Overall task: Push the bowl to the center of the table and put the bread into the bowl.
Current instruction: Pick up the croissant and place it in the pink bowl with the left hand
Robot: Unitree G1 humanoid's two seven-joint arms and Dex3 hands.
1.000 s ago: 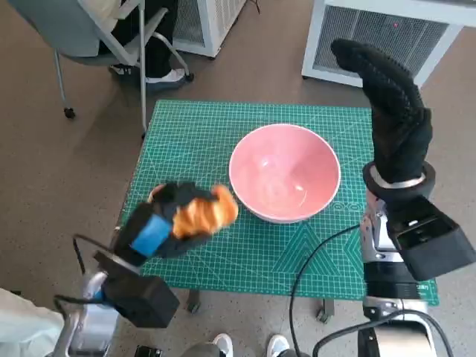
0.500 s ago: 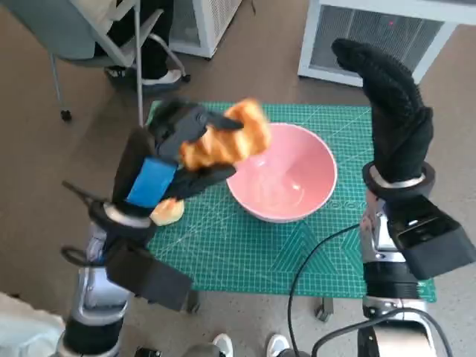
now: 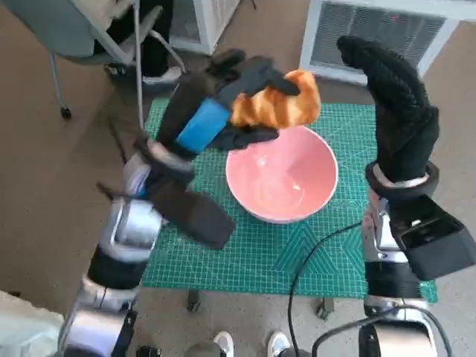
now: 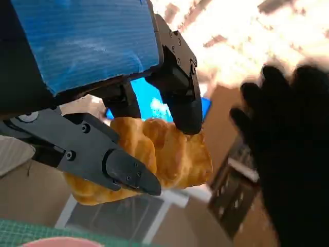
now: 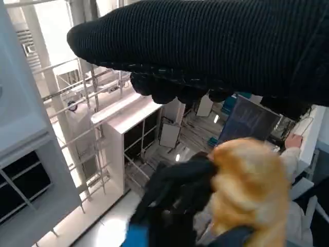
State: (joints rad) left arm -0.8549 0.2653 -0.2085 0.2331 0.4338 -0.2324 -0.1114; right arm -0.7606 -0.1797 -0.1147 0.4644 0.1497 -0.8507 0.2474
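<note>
While a green cutting mat (image 3: pixel 223 253) covers the table, the left hand (image 3: pixel 223 104), upper centre of the frame, grips golden bread (image 3: pixel 277 105) above the pink bowl's (image 3: pixel 282 178) far rim. At right, the right hand (image 3: pixel 394 111) is raised, fingers extended, holding nothing.

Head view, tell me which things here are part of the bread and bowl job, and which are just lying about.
Part of the job:
- bread, gripped by the left hand above the bowl's far rim
- pink bowl, on the green mat
- right hand, raised beside the bowl, holding nothing

Just lying about:
- chair beyond the table
- white cabinet on the floor
</note>
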